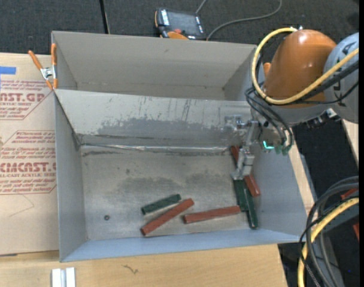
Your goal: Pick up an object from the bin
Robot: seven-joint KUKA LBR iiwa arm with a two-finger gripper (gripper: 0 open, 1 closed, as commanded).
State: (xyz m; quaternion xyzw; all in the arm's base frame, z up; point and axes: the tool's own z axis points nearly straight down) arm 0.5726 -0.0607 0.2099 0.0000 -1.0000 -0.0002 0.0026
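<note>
My gripper hangs over two short dark-green sticks at the right of the bin; its spread I cannot tell.

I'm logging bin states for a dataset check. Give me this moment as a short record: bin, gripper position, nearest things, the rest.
bin: grey metal bin
gripper: gripper low at the right side, close to the right wall
nearest: two short green sticks, their far ends by the gripper; long red stick beside them
rest: small green stick, left red stick, right red stick, all near the front wall
held: cannot tell
</note>
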